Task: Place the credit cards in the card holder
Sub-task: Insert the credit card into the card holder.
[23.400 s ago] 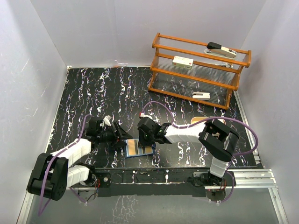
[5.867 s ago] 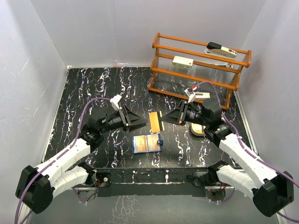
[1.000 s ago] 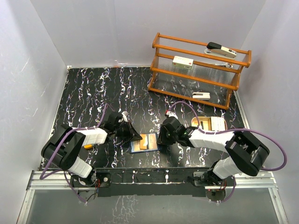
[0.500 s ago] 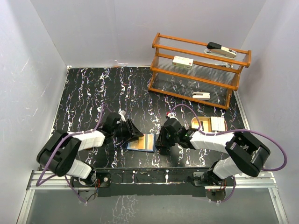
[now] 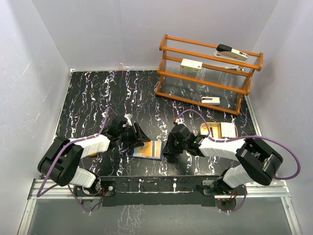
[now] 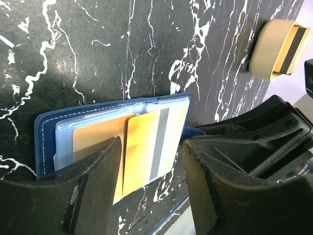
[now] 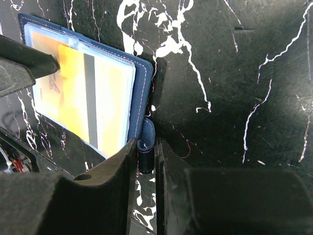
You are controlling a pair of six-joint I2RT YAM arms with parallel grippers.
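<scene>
The card holder lies open near the table's front edge, blue rim outward. A tan-orange credit card with a grey stripe rests on its pockets, the lower end lying within the edge; the same card shows in the right wrist view. My left gripper straddles that card with its fingers apart, touching nothing. My right gripper is shut on the holder's blue snap tab at the right side. Another card stands in the beige tray.
The beige tray sits to the right of the holder, behind my right arm. A wooden rack with white block-shaped devices stands at the back right. White walls close in the black marbled table.
My left gripper has opened and let go of the striped card, which now lies on the flat holder. The right gripper has stayed on the tab, closing slightly.
</scene>
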